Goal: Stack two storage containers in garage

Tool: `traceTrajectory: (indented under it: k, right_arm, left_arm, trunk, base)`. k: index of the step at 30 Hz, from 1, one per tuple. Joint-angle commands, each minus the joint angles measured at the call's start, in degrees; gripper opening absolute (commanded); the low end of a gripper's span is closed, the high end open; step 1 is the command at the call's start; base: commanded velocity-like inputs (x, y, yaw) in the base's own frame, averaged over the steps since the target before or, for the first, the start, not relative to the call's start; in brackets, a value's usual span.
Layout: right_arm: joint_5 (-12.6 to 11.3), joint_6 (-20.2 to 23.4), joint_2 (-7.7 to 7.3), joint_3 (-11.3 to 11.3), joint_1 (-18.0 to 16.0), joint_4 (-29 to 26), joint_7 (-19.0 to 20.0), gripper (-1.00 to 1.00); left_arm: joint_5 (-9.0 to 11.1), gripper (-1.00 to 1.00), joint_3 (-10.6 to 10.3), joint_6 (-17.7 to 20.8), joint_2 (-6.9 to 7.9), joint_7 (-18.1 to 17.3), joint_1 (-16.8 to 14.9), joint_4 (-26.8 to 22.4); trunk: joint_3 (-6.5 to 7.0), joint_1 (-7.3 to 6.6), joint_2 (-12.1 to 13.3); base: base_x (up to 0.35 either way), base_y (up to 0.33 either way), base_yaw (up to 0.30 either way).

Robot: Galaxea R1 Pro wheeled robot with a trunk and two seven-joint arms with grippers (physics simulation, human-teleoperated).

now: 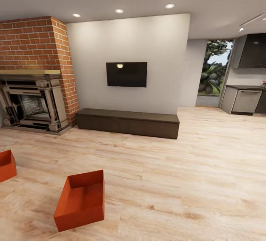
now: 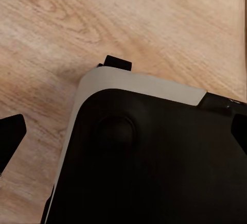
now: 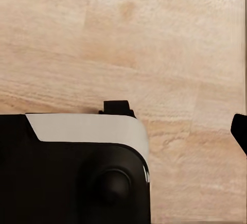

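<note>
- I see one storage container point(image 1: 81, 200) upright on the wood-plank floor point(image 1: 177, 182) of the living room, the second container point(image 1: 6, 165) well apart from it at the head view's edge.
- Behind them stand a brick fireplace point(image 1: 33, 100), low cabinet point(image 1: 127, 123) and wall television point(image 1: 126, 74).
- My wrist cameras face bare planks over the robot base point(image 2: 154, 157); I cannot tell either gripper's state, nor where the bins lie relative to them.

Light wood-plank floor point(image 1: 192, 167). White wall bears a black television point(image 1: 126, 74) at 12 o'clock — low dark cabinet point(image 1: 127, 122) beneath. Brick fireplace point(image 1: 35, 82) at 10 o'clock; window point(image 1: 214, 69) at 2 o'clock — recessed ceiling lights point(image 1: 119, 11) lit.
</note>
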Motion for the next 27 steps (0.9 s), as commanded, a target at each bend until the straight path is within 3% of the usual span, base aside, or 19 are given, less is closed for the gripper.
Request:
traceTrajectory:
  k: [1,19,27]
  right_arm:
    - [-0.5,-0.3,0.03,0.5,-0.1,0.2,-0.1,1.0]
    - [-0.5,-0.3,0.01,0.5,-0.1,0.2,-0.1,1.0]
    - [-0.5,-0.2,0.01,0.6,-0.1,0.2,-0.1,1.0]
  left_arm:
    - [0.0,1.0,0.3,-0.1,-0.02,0.0,0.0,0.0]
    - [0.0,1.0,0.5,-0.2,-0.02,0.0,0.0,0.0]
    - [0.0,1.0,0.6,-0.2,0.07,0.0,0.0,0.1]
  trunk:
    - [-0.06,0.0,0.0]
    - [-0.06,0.0,0.0]
    - [-0.06,0.0,0.0]
  base:
    - [0.0,0.0,-0.251]
    - [0.0,0.0,-0.249]
    - [0.0,0.0,-0.076]
